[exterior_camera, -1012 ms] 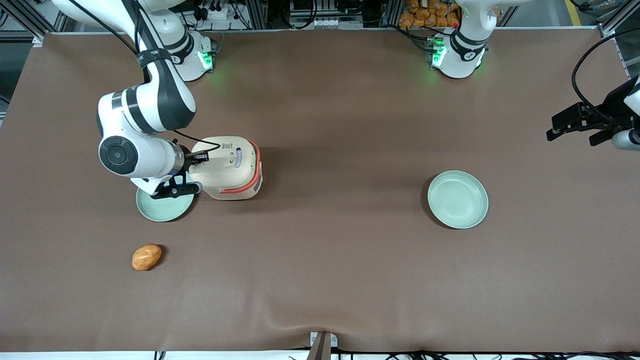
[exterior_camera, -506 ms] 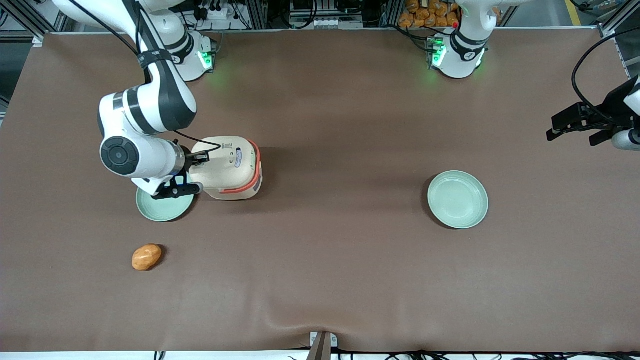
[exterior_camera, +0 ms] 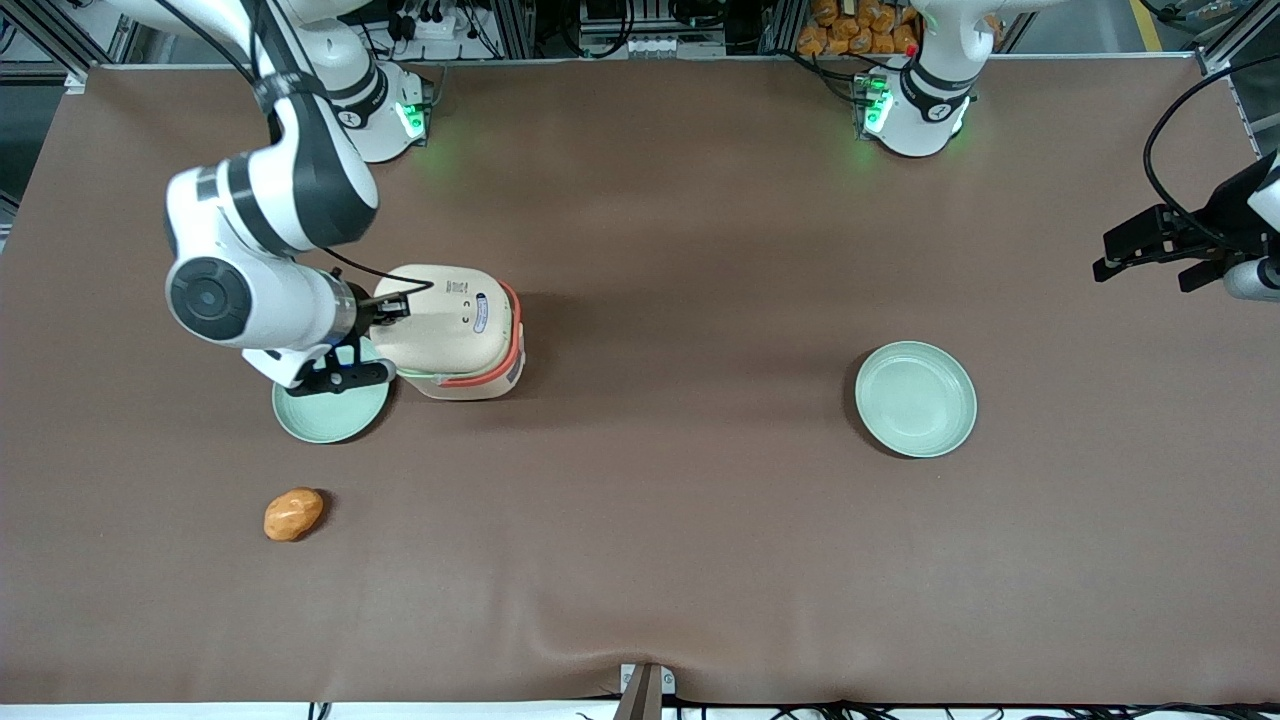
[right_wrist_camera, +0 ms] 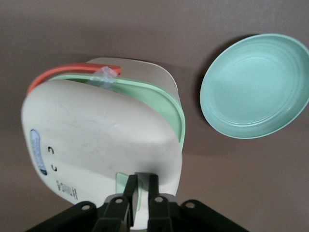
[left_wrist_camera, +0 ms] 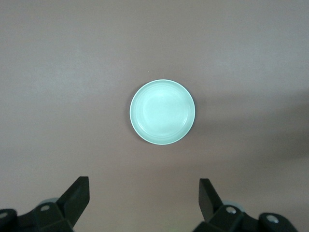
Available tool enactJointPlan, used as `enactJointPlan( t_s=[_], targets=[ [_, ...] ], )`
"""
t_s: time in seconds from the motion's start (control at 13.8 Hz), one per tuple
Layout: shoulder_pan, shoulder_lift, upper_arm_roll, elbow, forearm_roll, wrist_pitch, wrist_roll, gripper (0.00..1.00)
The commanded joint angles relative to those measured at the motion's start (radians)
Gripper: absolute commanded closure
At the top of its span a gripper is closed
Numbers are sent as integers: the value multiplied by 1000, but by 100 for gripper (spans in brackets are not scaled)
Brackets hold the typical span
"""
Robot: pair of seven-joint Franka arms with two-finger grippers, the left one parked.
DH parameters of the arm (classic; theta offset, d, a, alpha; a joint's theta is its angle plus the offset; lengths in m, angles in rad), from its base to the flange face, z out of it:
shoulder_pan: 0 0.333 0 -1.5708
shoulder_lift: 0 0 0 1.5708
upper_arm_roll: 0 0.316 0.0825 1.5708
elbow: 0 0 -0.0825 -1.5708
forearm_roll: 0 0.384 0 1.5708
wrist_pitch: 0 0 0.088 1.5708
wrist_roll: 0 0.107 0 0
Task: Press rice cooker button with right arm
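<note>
The rice cooker (exterior_camera: pixel 455 330) is cream with a coral-orange band and stands toward the working arm's end of the table. In the right wrist view its lid (right_wrist_camera: pixel 96 140) is tilted up, baring the pale green inner rim (right_wrist_camera: pixel 166 104) and the orange handle (right_wrist_camera: pixel 72 71). My right arm's gripper (exterior_camera: pixel 386 340) is at the lid's edge on the working arm's side. In the wrist view the gripper (right_wrist_camera: pixel 143 181) has its fingers drawn almost together over a small pale green tab (right_wrist_camera: pixel 121 180) on the lid's edge. The lid is held by the tab.
A pale green plate (exterior_camera: pixel 330 408) lies beside the cooker, partly under my wrist, and also shows in the right wrist view (right_wrist_camera: pixel 256 87). An orange-brown lump (exterior_camera: pixel 293 513) lies nearer the front camera. A second green plate (exterior_camera: pixel 915 398) lies toward the parked arm's end and shows in the left wrist view (left_wrist_camera: pixel 162 112).
My right arm has risen and drawn slightly back toward its own end of the table. The cooker's lid has tilted up and shifted with the gripper.
</note>
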Motion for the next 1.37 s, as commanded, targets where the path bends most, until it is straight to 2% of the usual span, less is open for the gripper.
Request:
enactJointPlan(
  t_s=[0.0,0.22,0.43,0.51,0.87,0.94,1.16,1.3],
  targets=[
    [4,-42,-5,76,9,-53,-4,70],
    [3,-82,-6,147,6,-57,-4,34],
    [-19,-106,-5,199,0,-64,-4,4],
    [-29,-117,-5,202,-2,-64,-4,0],
    [-131,-162,-6,253,-8,-87,-5,0],
    [-141,-169,-11,271,-17,-85,-5,0],
    [-174,-192,-18,290,-107,-120,-60,0],
    [-186,-194,-64,290,-99,-134,-129,0]
  ],
)
